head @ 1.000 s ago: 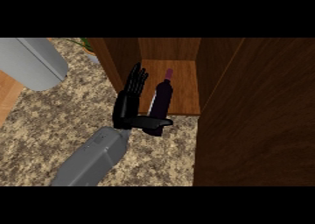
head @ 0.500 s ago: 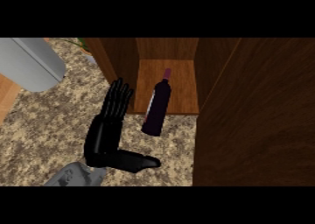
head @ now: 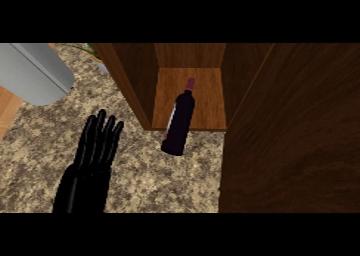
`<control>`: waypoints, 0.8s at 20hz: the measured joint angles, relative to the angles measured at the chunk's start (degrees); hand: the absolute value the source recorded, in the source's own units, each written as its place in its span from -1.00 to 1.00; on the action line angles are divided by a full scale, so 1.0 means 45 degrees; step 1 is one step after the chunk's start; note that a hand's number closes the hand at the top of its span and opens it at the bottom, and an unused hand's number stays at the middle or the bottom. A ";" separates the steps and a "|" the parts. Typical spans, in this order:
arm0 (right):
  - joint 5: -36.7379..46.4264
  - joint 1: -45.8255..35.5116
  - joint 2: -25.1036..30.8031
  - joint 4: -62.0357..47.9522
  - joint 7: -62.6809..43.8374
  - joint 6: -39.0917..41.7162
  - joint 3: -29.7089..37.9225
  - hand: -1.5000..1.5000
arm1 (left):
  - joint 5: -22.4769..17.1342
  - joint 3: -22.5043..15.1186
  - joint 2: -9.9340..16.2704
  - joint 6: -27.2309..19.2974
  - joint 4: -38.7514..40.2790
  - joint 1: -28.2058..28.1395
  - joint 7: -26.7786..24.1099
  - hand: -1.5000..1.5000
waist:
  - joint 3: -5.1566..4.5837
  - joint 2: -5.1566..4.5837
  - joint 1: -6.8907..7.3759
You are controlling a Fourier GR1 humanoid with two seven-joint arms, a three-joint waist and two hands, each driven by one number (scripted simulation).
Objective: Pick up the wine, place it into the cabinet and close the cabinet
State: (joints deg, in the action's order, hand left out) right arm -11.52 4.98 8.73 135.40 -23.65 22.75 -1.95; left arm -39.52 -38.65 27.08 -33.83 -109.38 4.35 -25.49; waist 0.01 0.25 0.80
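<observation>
Bottle count: one wine point(head: 180, 118), lying neck-first in the cabinet point(head: 136, 75), base sticking out onto the counter point(head: 153, 175). One hand point(head: 94, 150) visible, mine, flat with fingers straight, holding nothing, left of the bottle.

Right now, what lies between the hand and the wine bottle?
In the head view, only bare speckled counter lies between the open left hand and the wine bottle; they are apart.
</observation>
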 measured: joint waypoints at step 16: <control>-0.0132 0.0955 -0.0760 0.0560 -0.2026 0.0130 -0.5141 1.00 | -0.1342 0.3871 0.3155 0.2378 -0.3538 -0.6424 -0.1642 -1.00 | -0.0022 0.0034 0.0066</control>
State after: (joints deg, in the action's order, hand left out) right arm -12.11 9.28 5.31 137.92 -32.77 23.33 -25.08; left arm -45.56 -21.23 41.28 -23.13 -125.31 -24.55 -32.88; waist -0.09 0.40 1.10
